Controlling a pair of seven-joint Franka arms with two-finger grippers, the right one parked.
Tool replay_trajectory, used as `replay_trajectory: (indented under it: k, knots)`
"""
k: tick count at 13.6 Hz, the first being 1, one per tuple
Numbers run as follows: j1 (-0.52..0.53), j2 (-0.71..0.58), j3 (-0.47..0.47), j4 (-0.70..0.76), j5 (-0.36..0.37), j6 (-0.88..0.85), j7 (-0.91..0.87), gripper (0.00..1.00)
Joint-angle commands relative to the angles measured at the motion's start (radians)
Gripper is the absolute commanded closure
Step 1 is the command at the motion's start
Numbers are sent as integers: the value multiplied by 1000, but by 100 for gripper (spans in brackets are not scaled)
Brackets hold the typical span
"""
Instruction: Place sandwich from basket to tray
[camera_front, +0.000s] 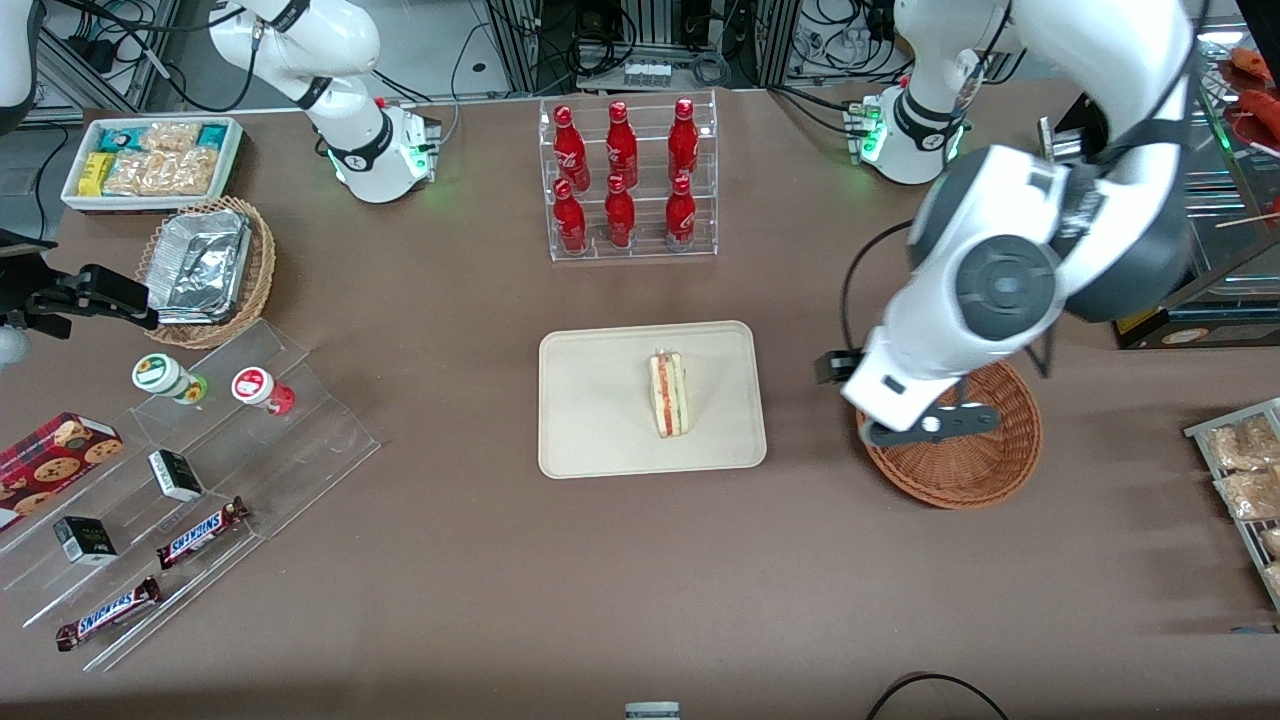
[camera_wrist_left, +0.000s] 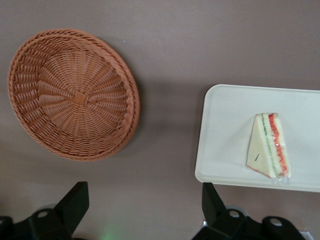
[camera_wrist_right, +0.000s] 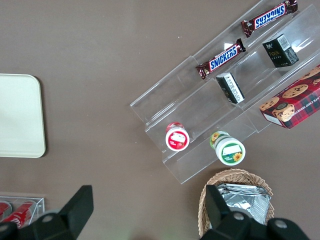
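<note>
Front view: The gripper (camera_front: 935, 422) is positioned above the basket (camera_front: 985, 462), over the part of its rim nearest the tray (camera_front: 600, 400). Nothing is seen inside the basket. The sandwich (camera_front: 667, 394) is located on the tray, well apart from the gripper toward the parked arm's end of the table, standing on one edge with its red and green layers facing up. A clear rack of red bottles (camera_front: 625, 178) is seen farther from the camera than the tray and well apart from the gripper.

Left wrist view: The fingers (camera_wrist_left: 75, 202) are held wide apart, and nothing is gripped between them. Bare brown table (camera_wrist_left: 165, 45) is seen between the two fingertips. The basket (camera_wrist_left: 72, 95) is seen to one side of the gripper with nothing in it, and the tray (camera_wrist_left: 225, 150) to the other. The sandwich (camera_wrist_left: 270, 146) is lying in the tray near its middle, wrapped in clear film.

Right wrist view: Two rounded corners of the tray (camera_wrist_right: 20, 115) are shown; neither the sandwich nor the working gripper is in this view. A stepped clear stand with chocolate bars (camera_wrist_right: 220, 59) is also shown.
</note>
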Motion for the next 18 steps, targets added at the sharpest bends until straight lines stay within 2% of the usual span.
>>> replay_trajectory:
  k: [1, 6, 13, 18]
  knots:
    - [98, -159, -6, -163, -53, 20, 170, 0]
    - [181, -298, 2, -256, -56, -37, 306, 0]
    - [240, -415, 4, -282, -54, -162, 317, 0]
    - [279, -444, 1, -274, -58, -210, 314, 0]
